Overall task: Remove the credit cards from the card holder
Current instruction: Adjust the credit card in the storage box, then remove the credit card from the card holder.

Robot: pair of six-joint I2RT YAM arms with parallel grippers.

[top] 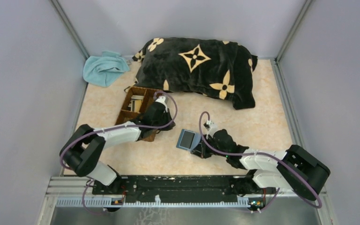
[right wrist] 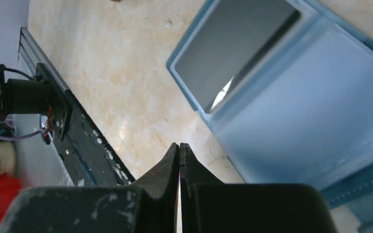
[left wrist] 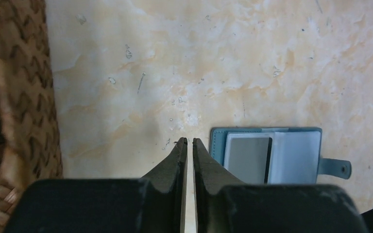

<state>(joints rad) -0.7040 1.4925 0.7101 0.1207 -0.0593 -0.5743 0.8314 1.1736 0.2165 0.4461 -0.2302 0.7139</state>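
- The pale marbled worktop is walled in grey, with a black flowered pillow and a teal cloth at its far side.
- The card holder lies open and flat near the middle, to the right of the brown woven tray.
- A grey card sits in one half of it.
- The left pincer is pressed nearly together and empty, over bare worktop between tray and holder.
- The right pincer is pressed together and empty, just beside the holder's edge.

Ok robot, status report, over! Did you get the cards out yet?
Left gripper shut, empty. Right gripper shut, empty, by the wallet. Wallet open, grey card inside. Tray off to the side.
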